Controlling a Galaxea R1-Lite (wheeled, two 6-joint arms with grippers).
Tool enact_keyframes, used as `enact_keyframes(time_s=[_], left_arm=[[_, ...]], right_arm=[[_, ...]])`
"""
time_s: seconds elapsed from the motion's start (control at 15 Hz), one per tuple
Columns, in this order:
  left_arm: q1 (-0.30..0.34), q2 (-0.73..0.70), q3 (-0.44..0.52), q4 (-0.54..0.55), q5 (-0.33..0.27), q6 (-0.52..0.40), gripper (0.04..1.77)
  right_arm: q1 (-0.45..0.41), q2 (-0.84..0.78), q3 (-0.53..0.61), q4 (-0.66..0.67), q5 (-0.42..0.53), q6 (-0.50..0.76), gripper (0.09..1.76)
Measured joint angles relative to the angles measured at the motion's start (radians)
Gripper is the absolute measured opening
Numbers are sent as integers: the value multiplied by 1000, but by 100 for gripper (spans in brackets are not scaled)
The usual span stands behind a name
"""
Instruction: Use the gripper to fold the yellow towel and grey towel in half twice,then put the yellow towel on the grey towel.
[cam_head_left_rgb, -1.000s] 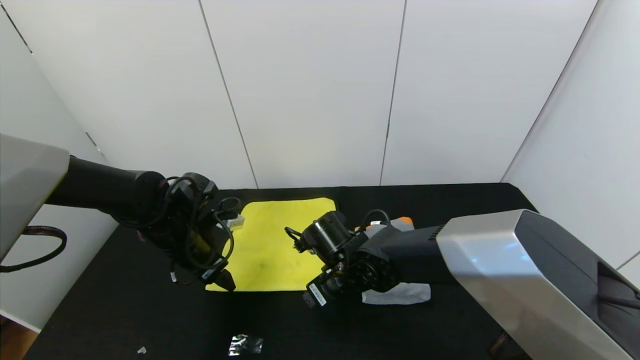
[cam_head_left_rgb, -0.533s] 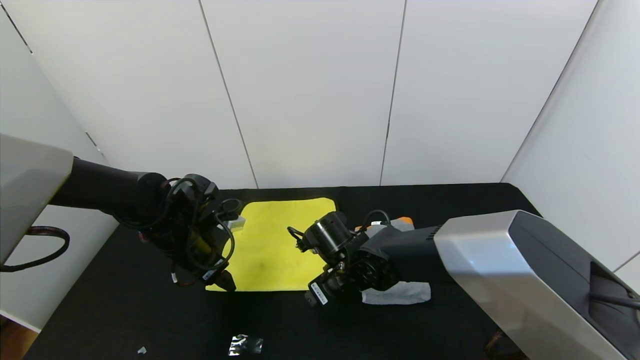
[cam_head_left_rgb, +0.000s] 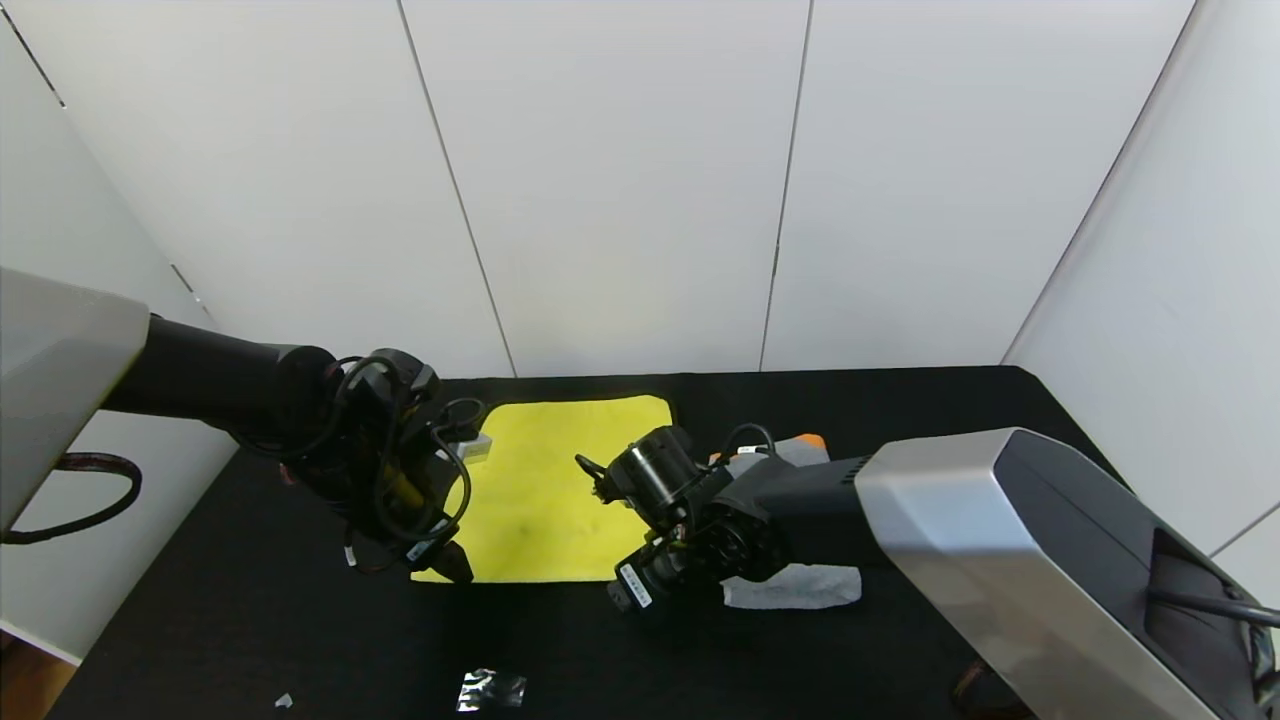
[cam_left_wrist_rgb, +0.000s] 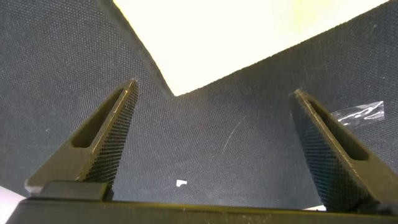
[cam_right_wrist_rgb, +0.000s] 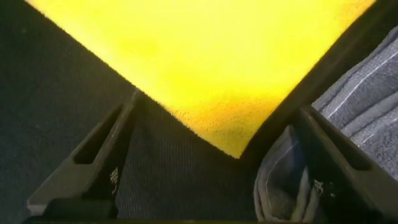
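Two arms lean over a black table (cam_head_left_rgb: 250, 620) with the yellow towel (cam_head_left_rgb: 545, 490) spread flat between them, its four corners square to the robot and neither fold begun.

On the left, the left pincer (cam_head_left_rgb: 450, 565) hangs just above the towel's near-left corner, jaws wide and empty. The left wrist view shows that corner (cam_left_wrist_rgb: 174, 93) lying ahead of the gap between the two fingers (cam_left_wrist_rgb: 109, 134), with bare cloth-covered table beneath them, so the corner sits slightly beyond the tips rather than between them. The arm reaches in from the left edge, forearm sloping down, wrist bent so the fingers point at the table.

On the right, the right pincer (cam_head_left_rgb: 625, 590) is low at the towel's near-right corner, also spread wide and holding nothing. Its wrist view has the yellow corner (cam_right_wrist_rgb: 233, 146) centred in the gap, pointing toward the pincer. The grey towel (cam_head_left_rgb: 795, 585) lies just beside it on the outer side, mostly hidden under the right arm in the head view, an orange patch (cam_head_left_rgb: 812, 440) showing at its far end; whether one right finger touches the grey cloth cannot be told.

Both near corners are matched one to each arm, which suggests a fold away from the robot.
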Motion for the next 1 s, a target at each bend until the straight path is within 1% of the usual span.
enact_keyframes(time_s=[0.2,0.27,0.33,0.47,0.53,0.67,0.73,0.8,1.0], left_arm=[[0,0,-1,0,0,0,172],[0,-1,-1,1,0,0,172],[0,-1,0,1,0,0,172],[0,-2,0,1,0,0,172],[0,-2,0,1,0,0,172],[-2,-2,-1,0,1,0,172],[-6,-2,-1,0,1,0,172],[-8,-2,-2,0,1,0,172],[-11,-1,-8,1,1,0,172]], right_arm=[[0,5,-11,-1,0,1,171],[0,7,-12,0,0,2,159],[0,9,-13,-1,-1,2,140],[0,9,-14,-1,0,2,111],[0,9,-14,-1,0,2,98],[-2,9,-14,-1,0,2,79],[-1,9,-14,-1,0,2,52],[-1,9,-14,-1,0,2,14],[-1,7,-14,-1,0,3,14]])
